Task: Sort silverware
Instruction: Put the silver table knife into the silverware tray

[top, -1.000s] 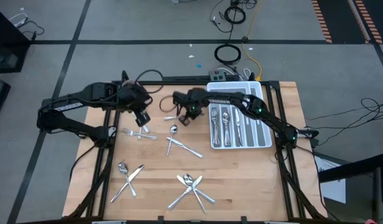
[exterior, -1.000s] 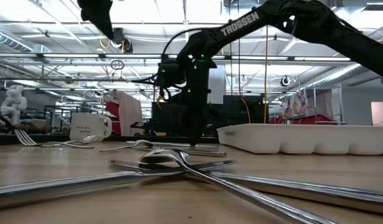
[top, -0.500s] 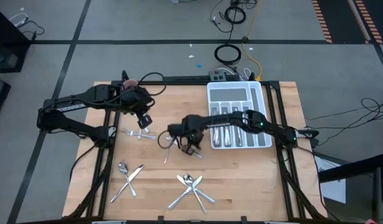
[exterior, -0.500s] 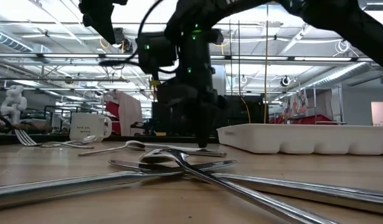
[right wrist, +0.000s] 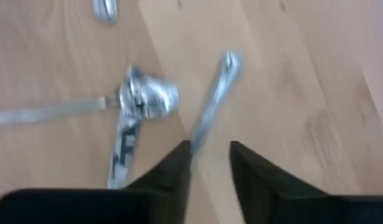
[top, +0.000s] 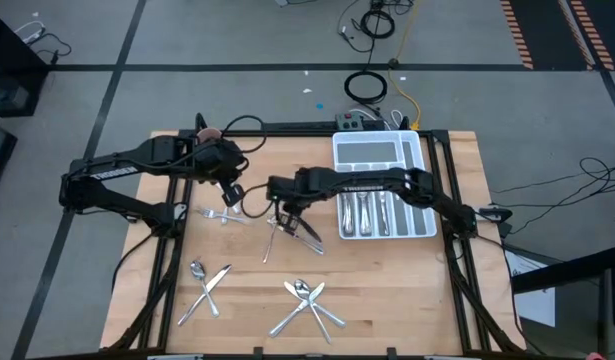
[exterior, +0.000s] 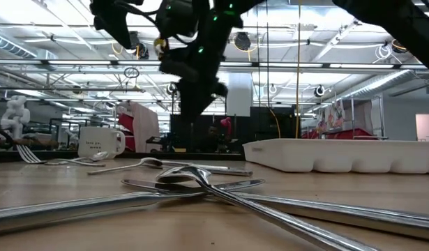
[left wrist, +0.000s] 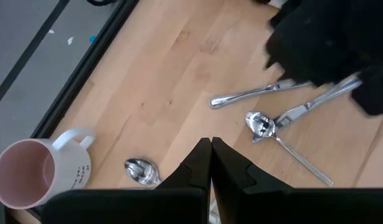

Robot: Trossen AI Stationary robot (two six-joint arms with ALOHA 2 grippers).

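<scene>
The silverware lies in loose groups on the wooden table. A spoon [left wrist: 261, 124] crossed with a knife [top: 309, 236] lies mid-table, and a fork [top: 223, 214] lies to its left. My right gripper [top: 285, 207] hangs just above the crossed pair, fingers [right wrist: 179, 165] apart and empty. A slim handle [right wrist: 217, 93] lies on the wood below them. My left gripper [left wrist: 210, 146] hovers shut and empty above the fork. More silverware fills the white tray [top: 377, 150].
A white mug [top: 209, 133] stands at the table's far left. Another handle [left wrist: 241, 98] lies just beyond the crossed pair. A spoon and knife [top: 205, 280] lie at the near left, and several pieces [top: 307, 300] near the front edge. The tray stands at the far right.
My right gripper has swung from beside the tray toward the near edge, down to the crossed spoon and knife. It has then risen clear of the table and drawn a little left and back.
</scene>
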